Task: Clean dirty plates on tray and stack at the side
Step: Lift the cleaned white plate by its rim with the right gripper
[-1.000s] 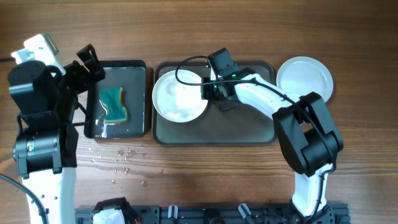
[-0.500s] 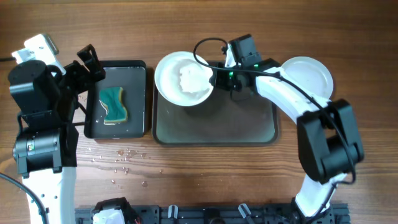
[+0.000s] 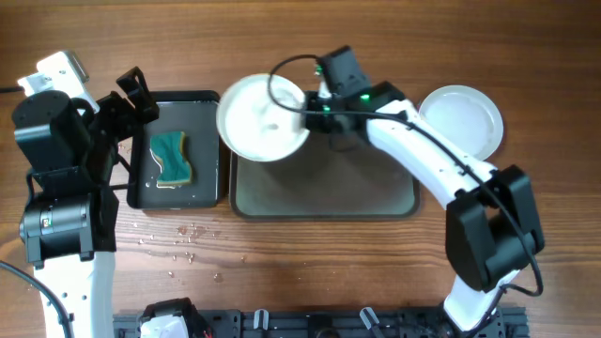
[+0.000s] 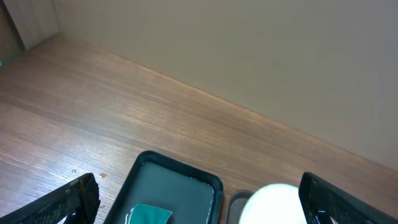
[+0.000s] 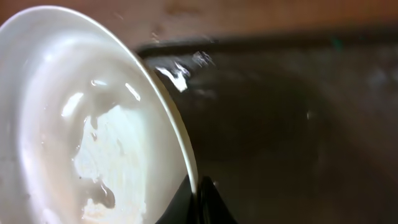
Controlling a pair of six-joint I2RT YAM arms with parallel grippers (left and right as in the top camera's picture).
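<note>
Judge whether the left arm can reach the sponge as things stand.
Probably yes: the sponge lies uncovered in the black tray beside the left arm's open jaws; the held plate is clear of it.

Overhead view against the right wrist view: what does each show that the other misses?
Only overhead: the sponge in the black tray, a second white plate lying apart at the right, and the open left gripper. Only right wrist: wet streaks across the face of the held plate, seen close up, with its rim pinched by the right gripper. Both: that plate in the shut right gripper, and the grey tray.
</note>
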